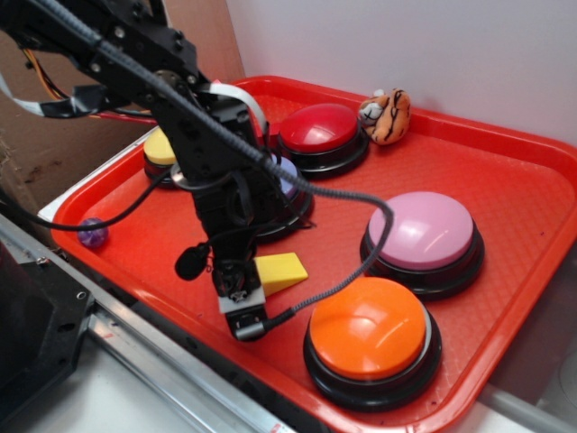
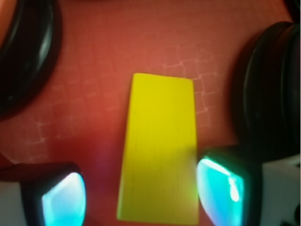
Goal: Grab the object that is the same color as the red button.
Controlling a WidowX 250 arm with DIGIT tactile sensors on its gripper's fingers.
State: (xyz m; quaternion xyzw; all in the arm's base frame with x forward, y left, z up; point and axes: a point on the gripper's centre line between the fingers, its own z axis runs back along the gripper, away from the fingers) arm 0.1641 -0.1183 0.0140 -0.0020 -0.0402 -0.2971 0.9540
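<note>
The arm (image 1: 194, 135) reaches in from the upper left and bends steeply down over the red tray (image 1: 505, 194), wrist pointing at the tray floor near its front edge. The tool (image 1: 242, 302) hangs just above the floor, spread wide, with the yellow block (image 2: 160, 150) lying between its pads (image 2: 63, 197) and clear of only the left one as far as the wrist view shows. The red button (image 1: 320, 128) sits at the back of the tray, well apart from the tool, beside a small tiger toy (image 1: 388, 115). The orange button (image 1: 371, 329) stands just right of the tool, the pink button (image 1: 422, 233) behind it. A yellow button (image 1: 160, 149) and a purple ball (image 1: 92, 234) lie at the left.
</note>
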